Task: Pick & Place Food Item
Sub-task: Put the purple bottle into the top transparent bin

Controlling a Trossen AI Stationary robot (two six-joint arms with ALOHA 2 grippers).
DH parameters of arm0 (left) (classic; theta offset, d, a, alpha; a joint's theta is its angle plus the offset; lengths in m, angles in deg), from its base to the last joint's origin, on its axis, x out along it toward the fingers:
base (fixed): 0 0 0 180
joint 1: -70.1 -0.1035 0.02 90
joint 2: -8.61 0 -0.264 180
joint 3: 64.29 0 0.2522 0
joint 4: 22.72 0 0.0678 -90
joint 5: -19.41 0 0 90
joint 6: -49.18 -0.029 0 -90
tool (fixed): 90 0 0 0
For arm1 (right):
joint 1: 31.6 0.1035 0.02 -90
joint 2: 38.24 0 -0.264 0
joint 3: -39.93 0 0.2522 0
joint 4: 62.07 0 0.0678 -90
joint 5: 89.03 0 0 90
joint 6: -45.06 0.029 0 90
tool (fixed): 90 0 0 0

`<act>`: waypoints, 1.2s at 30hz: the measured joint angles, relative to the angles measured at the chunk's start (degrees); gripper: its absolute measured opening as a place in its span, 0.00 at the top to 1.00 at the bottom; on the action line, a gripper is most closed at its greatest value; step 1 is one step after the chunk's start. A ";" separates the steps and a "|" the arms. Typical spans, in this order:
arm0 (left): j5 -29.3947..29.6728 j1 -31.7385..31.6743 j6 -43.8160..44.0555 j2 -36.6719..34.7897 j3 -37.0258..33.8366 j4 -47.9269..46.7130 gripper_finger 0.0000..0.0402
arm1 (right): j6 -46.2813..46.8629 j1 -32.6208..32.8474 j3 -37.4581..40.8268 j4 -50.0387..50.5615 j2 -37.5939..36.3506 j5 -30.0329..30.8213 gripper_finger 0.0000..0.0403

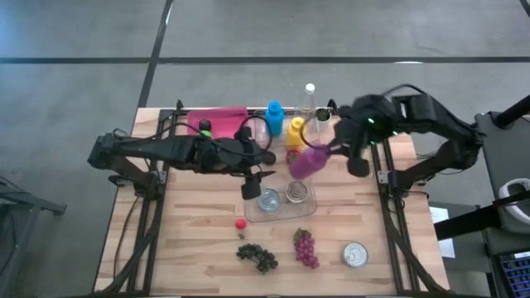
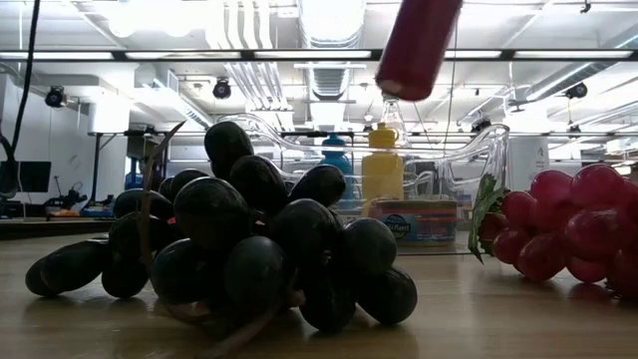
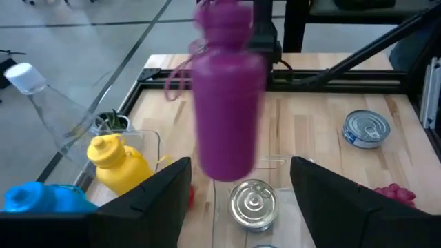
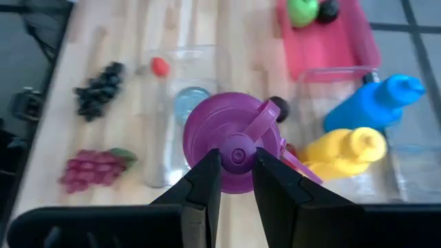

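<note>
The right gripper (image 4: pixel 238 180) is clamped on the cap knob of the purple bottle (image 4: pixel 231 141), which hangs in the air over the clear tray (image 1: pixel 281 211) near the middle of the bench (image 1: pixel 199 248). The right wrist and high views show that pinch; the high view shows the bottle tilted. The left gripper (image 3: pixel 238 196) hovers just beside the tray, fingers apart, holding nothing. Its wrist view shows a can (image 3: pixel 253 203) under the bottle. The low view shows black grapes (image 2: pixel 239 239) and red grapes (image 2: pixel 568 229) near the front edge.
</note>
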 joint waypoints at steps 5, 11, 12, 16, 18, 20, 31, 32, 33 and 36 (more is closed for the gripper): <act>-0.02 0.00 0.44 -3.29 -0.04 -1.22 0.39 | -5.06 -6.18 -7.56 1.94 6.83 -1.83 0.83; 0.00 0.00 0.37 -6.32 -0.08 -1.47 0.39 | -9.27 -12.81 -16.93 2.82 15.27 -6.09 0.83; -0.02 0.00 0.35 -6.81 -0.06 -1.49 0.39 | -9.80 -13.65 -18.21 3.17 16.73 -6.12 0.83; -0.02 0.00 -0.06 -7.64 -0.11 -1.84 0.37 | -10.45 -16.76 -22.58 3.63 22.12 -7.98 0.83; -0.02 0.00 -0.20 -7.66 -0.11 -1.82 0.36 | -10.97 -17.98 -24.71 4.09 24.84 -8.48 0.83; -0.04 0.00 -0.22 -7.64 -0.12 -1.89 0.36 | -11.73 -18.94 -26.83 4.74 27.49 -8.48 0.83; -0.02 0.00 -0.20 -7.59 -0.15 -4.88 0.33 | -11.90 -24.96 -29.73 4.86 34.17 -8.41 0.83; -0.03 0.00 -0.21 -7.59 -0.15 -4.92 0.33 | -11.92 -25.32 -29.73 4.82 34.52 -8.32 0.83; -0.02 0.00 -0.20 -7.59 -0.15 -4.90 0.33 | -11.92 -25.52 -29.73 4.71 34.83 -8.31 0.83; -0.02 0.00 -0.22 -7.59 -0.15 -4.88 0.32 | -11.95 -25.62 -29.73 3.96 35.87 -8.33 0.83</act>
